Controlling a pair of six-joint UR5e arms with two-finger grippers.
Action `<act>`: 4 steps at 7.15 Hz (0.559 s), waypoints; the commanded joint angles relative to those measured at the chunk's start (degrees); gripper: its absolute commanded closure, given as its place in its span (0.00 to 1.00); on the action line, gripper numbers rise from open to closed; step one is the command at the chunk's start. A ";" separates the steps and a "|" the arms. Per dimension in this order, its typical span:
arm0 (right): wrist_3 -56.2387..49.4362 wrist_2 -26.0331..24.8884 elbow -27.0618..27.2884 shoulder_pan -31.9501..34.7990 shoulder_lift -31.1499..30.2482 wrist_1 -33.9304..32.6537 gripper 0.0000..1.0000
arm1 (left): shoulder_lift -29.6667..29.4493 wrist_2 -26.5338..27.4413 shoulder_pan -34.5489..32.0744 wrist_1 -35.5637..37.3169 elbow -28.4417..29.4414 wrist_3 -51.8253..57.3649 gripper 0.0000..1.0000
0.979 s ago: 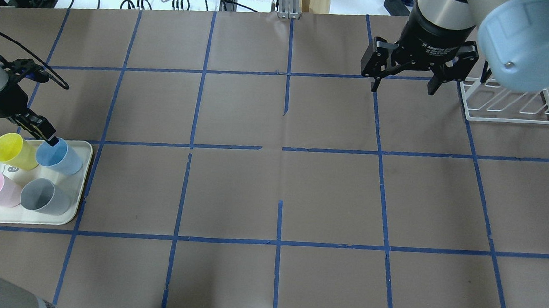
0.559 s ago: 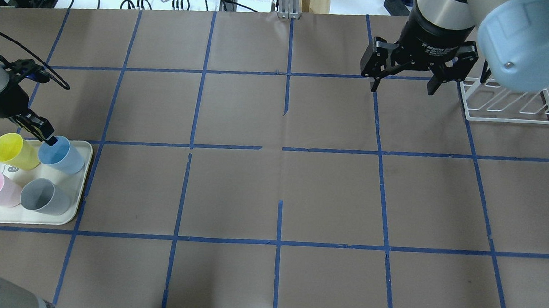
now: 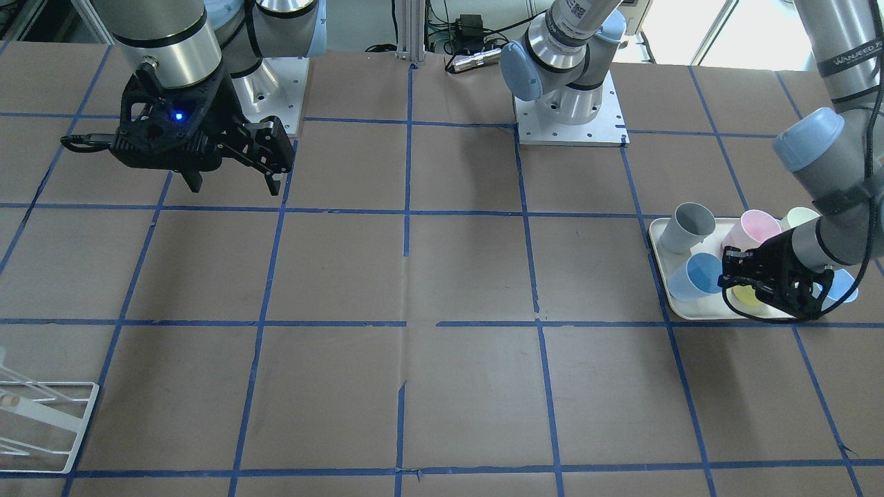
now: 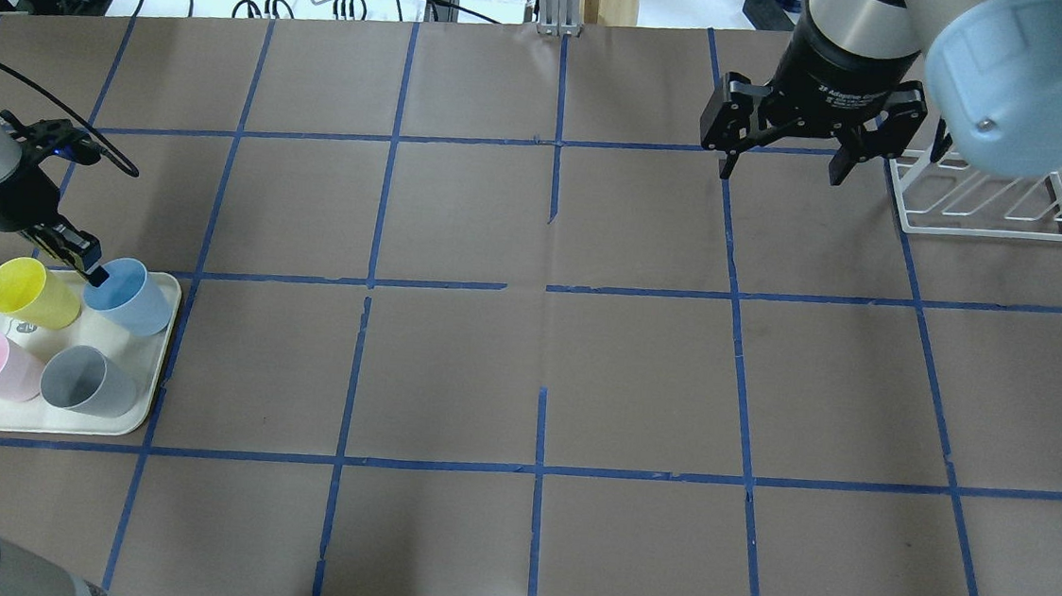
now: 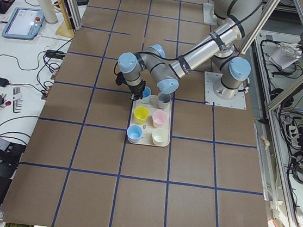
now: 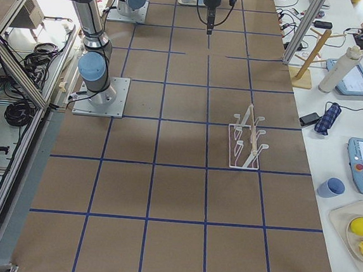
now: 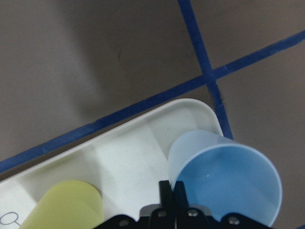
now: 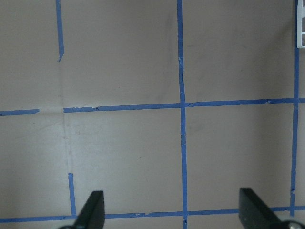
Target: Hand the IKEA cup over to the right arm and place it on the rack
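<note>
Evidently the pick had begun. At the left edge of the overhead view, the left gripper [image 4: 97, 274] had its fingers pinched almost together on the near rim of the IKEA cup [image 4: 135, 300], 1 finger inside the blue mouth and 1 outside, as the wrist view showed. Over the last second the cup had crept up and to the right toward the far corner of the beige tray [image 4: 38, 421], away from the yellow cup [image 4: 29, 293]. I took that to mean the grasp was holding and the lift toward the handover had yet to start. At the upper right, the right gripper [image 4: 778, 172] had scarcely moved; its fingers stood wide apart and held nothing. The rack [image 4: 982, 225] lay just beside it at the right edge, with no cup on it.

The right wrist collar read "2F Adaptive", the rest too small to read. In the front-facing view, the left arm's sleeve, upper right, read "WANJEED".
</note>
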 commanded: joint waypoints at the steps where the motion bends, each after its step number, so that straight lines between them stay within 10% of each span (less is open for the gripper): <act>1: 0.00 -0.02 0.03 0.04 0.00 0.11 0.00 | 2.14 -5.44 -0.24 -3.85 2.09 -3.68 1.00; 4: -0.35 -0.20 -0.14 -0.05 -0.09 -0.24 0.00 | 3.29 -13.77 -0.68 -15.42 10.60 -14.72 1.00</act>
